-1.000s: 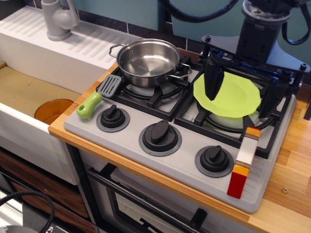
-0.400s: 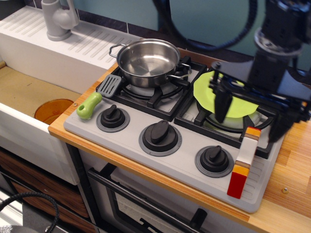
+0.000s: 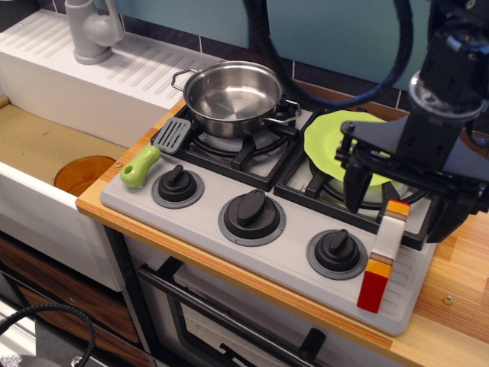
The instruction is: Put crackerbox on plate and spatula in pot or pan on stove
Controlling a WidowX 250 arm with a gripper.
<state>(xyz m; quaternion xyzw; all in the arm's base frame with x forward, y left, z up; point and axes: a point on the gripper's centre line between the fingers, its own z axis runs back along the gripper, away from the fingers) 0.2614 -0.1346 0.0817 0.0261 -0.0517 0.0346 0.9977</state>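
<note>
The gripper, black, hangs over the right front of the stove with its two fingers spread wide and holding nothing: one finger stands left of the crackerbox, the other to its right, near the stove's edge. The crackerbox lies on its long side on the stove's front right corner, just right of the rightmost knob, its far end between the fingers; whether either finger touches it cannot be told. Behind the gripper, the lime-green plate lies on the right burner grate, partly hidden by the arm. On the left burner sits the steel pot, empty. The spatula lies at the stove's left edge, blade by the pot, green handle pointing forward. The stove rests on a wooden table.
</note>
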